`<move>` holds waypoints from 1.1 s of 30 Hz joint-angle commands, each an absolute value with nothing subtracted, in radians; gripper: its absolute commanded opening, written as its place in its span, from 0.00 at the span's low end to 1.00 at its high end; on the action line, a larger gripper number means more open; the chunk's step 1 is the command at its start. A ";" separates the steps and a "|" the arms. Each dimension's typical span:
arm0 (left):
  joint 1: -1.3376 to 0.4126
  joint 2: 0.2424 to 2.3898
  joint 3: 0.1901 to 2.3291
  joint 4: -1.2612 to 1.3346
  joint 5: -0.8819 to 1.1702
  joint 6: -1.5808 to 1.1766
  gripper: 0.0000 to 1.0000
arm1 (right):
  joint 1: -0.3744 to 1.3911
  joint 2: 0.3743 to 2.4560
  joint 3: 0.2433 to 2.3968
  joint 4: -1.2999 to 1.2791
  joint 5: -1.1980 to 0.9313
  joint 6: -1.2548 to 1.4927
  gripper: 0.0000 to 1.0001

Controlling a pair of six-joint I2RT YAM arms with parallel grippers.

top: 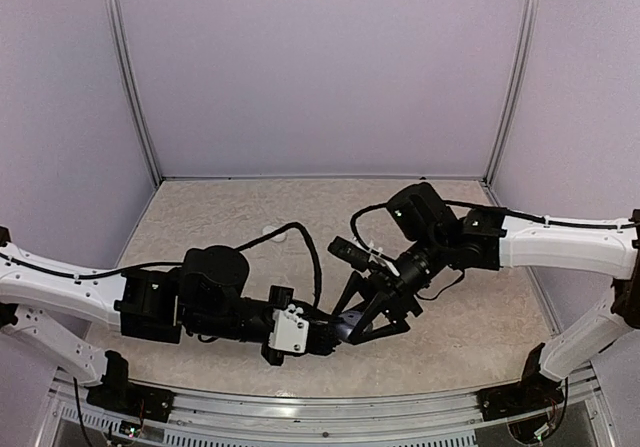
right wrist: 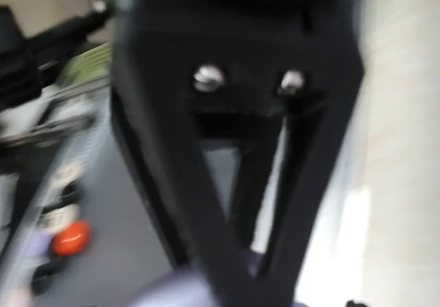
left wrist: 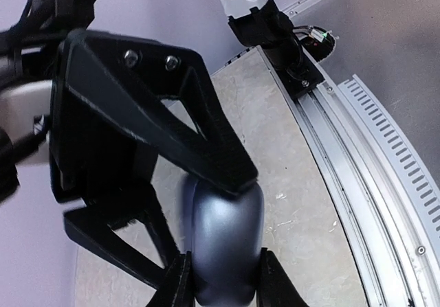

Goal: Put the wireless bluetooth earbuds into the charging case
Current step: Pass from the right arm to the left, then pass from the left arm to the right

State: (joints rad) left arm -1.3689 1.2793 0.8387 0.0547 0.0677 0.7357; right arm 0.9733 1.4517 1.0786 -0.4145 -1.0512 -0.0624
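My left gripper [left wrist: 223,279] is shut on a dark purple-grey oval charging case [left wrist: 223,245], with one finger on each side and the lid closed. The case shows in the top view [top: 349,323] just above the table's front middle. My right gripper [top: 352,329] reaches down onto the same case. One of its fingers [left wrist: 230,176] rests on the case's far end and the other passes along its left side. The right wrist view is blurred, showing the fingers, a bit of the purple case [right wrist: 172,293] and some things around them. No earbud shows.
A small white thing [top: 270,233] lies on the table behind the left arm, next to a black cable [top: 312,257]. The metal rail of the front edge [left wrist: 357,156] runs close by on the right. Walls close in the sides and back.
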 commanded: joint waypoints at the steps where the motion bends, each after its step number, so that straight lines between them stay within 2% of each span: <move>1: -1.313 1.252 0.830 0.081 0.201 0.528 0.09 | 0.919 1.246 1.050 -0.272 -0.780 -0.093 0.80; 6: -1.209 1.228 0.814 0.138 0.325 0.354 0.08 | 0.917 1.117 0.976 -0.233 -0.626 -0.130 0.82; 12: -1.142 1.209 0.817 0.138 0.390 0.284 0.08 | 0.918 1.061 0.898 -0.199 -0.565 -0.176 0.81; 18: -1.135 1.259 0.903 0.034 0.454 0.259 0.08 | 0.948 1.128 0.887 -0.226 -0.559 -0.224 0.69; 27: -1.116 1.323 0.954 0.014 0.485 0.206 0.08 | 1.050 1.137 0.870 -0.182 -0.563 -0.257 0.65; 33: -1.114 1.338 0.963 0.009 0.476 0.200 0.08 | 1.069 1.180 0.893 -0.191 -0.565 -0.256 0.59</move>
State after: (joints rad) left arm -1.1198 1.3327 0.9264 0.0116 0.4637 0.2157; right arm 1.0542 1.1515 0.8722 -0.2028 -0.5632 -0.2466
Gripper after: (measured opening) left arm 0.265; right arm 0.612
